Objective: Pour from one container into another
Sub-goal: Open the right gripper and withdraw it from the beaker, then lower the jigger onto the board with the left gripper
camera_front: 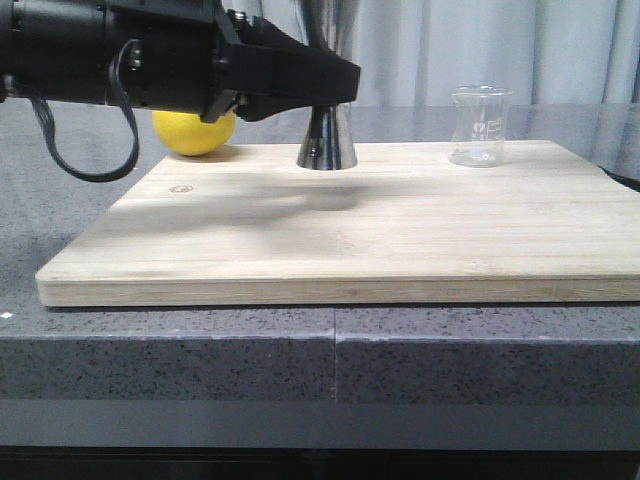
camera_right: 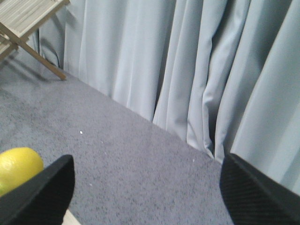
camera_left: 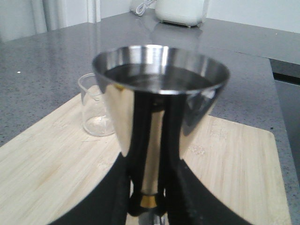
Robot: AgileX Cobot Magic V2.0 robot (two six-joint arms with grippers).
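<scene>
L gripper [camera_front: 335, 85] pinching jigger [camera_front: 327, 140] at waist; beaker [camera_front: 480, 125] well apart, R side.

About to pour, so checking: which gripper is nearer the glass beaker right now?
Probably left. The left gripper is at the jigger, fingers either side of its waist, and the beaker stands apart on the cutting board. The right gripper faces curtains with no beaker in view.

One jigger [camera_front: 327, 140], one glass beaker [camera_front: 480, 126], one lemon [camera_front: 194, 132] and one wooden board [camera_front: 350, 225] are in view.
</scene>
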